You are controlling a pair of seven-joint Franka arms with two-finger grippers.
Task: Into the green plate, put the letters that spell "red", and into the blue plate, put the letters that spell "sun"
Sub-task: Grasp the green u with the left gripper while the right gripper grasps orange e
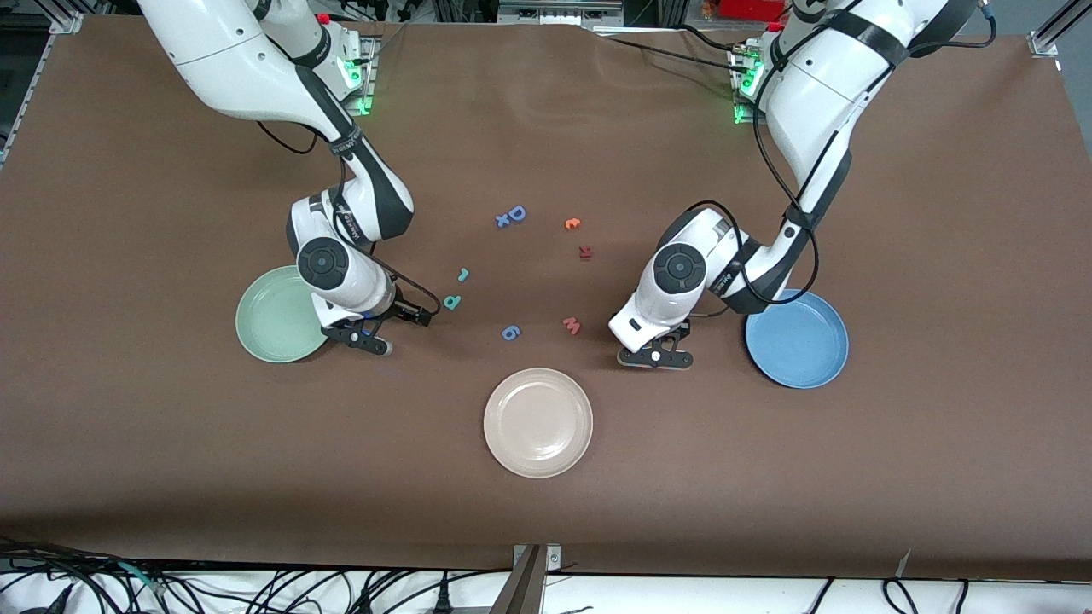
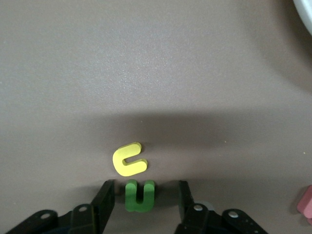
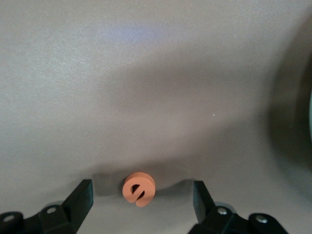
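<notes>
In the left wrist view a green "n" [image 2: 140, 196] lies on the table between the fingers of my left gripper [image 2: 145, 188], with a gap on each side. A yellow "u" [image 2: 128, 159] lies just past it. This gripper [image 1: 655, 356] is low beside the blue plate [image 1: 798, 338]. My right gripper [image 3: 143, 188] stands open around an orange "e" [image 3: 139, 188] without touching it, low beside the green plate [image 1: 277, 317]. A teal "r" [image 1: 462, 274] and a teal "d" [image 1: 452, 302] lie near the right gripper [image 1: 368, 339], toward the table's middle.
A beige plate [image 1: 537, 422] sits nearest the front camera. Loose letters lie mid-table: a blue "D" [image 1: 515, 213], an orange curly letter [image 1: 572, 223], a dark red letter [image 1: 585, 251], a pink "m" [image 1: 572, 325] and a blue "6" [image 1: 509, 333].
</notes>
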